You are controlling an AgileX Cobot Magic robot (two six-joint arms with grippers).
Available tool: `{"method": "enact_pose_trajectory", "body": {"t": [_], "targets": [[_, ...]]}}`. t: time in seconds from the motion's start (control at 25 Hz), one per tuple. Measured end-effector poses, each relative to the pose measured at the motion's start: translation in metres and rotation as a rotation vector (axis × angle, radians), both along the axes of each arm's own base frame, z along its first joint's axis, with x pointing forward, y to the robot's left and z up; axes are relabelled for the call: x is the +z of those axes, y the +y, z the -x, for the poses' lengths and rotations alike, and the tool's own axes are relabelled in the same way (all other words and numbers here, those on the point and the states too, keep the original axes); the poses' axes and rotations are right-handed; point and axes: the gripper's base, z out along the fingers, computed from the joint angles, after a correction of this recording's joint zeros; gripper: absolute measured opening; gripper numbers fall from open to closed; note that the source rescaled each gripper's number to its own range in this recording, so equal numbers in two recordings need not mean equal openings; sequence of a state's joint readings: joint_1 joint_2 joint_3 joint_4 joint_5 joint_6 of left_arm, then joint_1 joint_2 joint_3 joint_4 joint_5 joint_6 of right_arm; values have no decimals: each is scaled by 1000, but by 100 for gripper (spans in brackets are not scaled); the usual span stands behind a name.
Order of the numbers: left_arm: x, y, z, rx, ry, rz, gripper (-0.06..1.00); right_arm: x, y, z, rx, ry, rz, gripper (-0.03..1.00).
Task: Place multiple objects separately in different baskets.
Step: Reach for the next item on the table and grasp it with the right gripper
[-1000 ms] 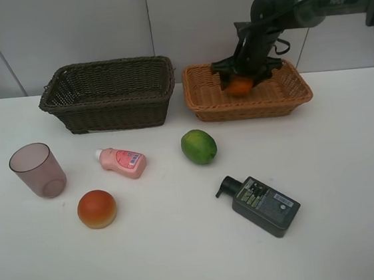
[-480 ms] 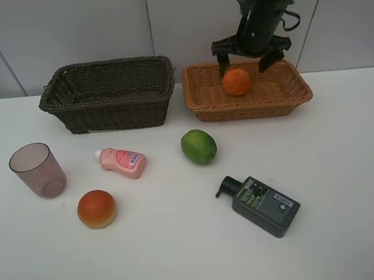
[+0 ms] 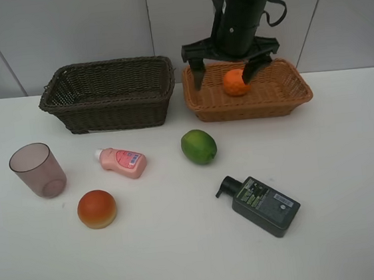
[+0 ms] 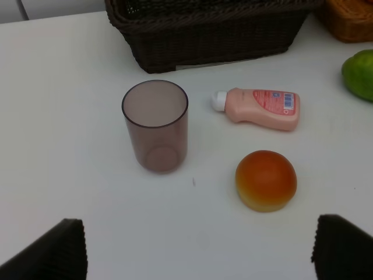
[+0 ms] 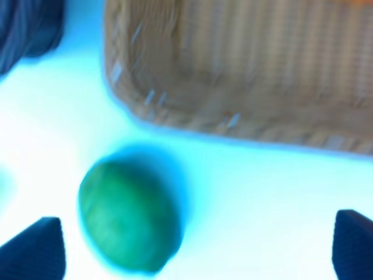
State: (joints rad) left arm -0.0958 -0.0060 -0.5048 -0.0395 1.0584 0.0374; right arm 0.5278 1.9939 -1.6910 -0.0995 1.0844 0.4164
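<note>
Wicker, light tan: the shallow basket (image 3: 283,100) at the bench's far edge, right of middle, now holds the orange (image 3: 235,82). We find the right gripper (image 3: 224,77) has released it and lifted, jaws spread. One object is sorted, five remain; the left gripper (image 4: 201,249) also stands spread

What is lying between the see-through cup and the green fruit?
The pink bottle, on its side, sits between the cup and the green fruit. The exterior high view shows it best.
</note>
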Motion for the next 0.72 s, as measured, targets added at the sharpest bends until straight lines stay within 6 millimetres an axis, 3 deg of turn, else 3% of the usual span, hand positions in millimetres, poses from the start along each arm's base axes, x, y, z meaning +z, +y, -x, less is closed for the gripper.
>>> {"method": "enact_pose_trajectory", "body": {"t": [0.16, 0.32, 0.52, 0.72], "targets": [[0, 0, 0, 0, 0, 0, 100, -5, 16, 32, 27, 38, 0, 100], [0, 0, 0, 0, 0, 0, 100, -18, 33, 51, 68, 59, 7, 100], [0, 0, 0, 0, 0, 0, 100, -31, 47, 59, 59, -7, -32, 100], [0, 0, 0, 0, 0, 0, 100, -50, 45, 62, 19, -76, -30, 100]]}}
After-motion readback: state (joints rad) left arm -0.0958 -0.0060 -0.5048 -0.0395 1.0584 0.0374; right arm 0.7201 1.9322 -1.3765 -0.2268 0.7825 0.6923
